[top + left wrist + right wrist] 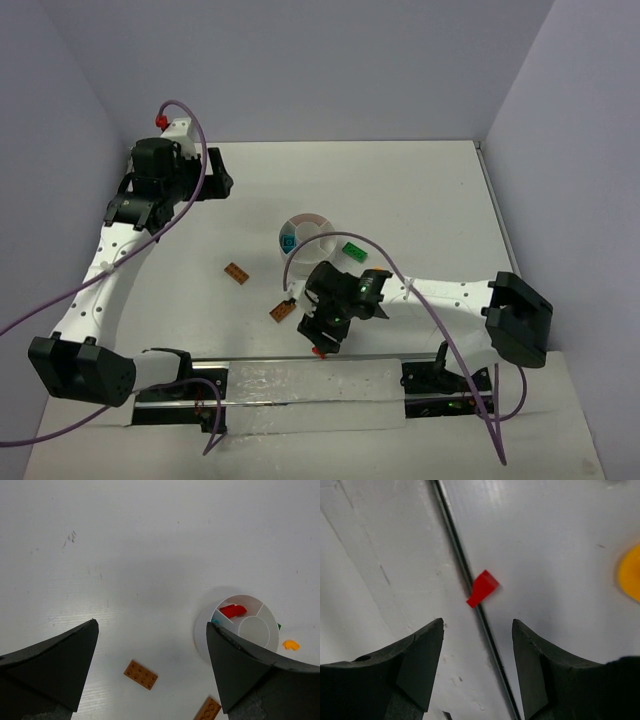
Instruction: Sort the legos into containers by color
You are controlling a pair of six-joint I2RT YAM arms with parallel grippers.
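Note:
The white dish (306, 216) sits mid-table, with a teal lego (289, 241) in one wedge and a red lego (233, 611) in another. A green lego (353, 250) lies just right of it. Two brown-orange legos (236, 272) (282, 312) lie to its front left. A small red lego (482, 588) rests on the dark seam near the table's front edge. My right gripper (477, 621) hangs open just short of it, holding nothing. A yellow-orange lego (630, 577) shows at that view's right edge. My left gripper (151, 624) is wide open and empty, far back left (220, 185).
A clear plastic strip (310, 395) runs along the front edge between the arm bases, meeting the table at the dark seam (455, 545). Walls close the table at the back and both sides. Purple cables loop over both arms.

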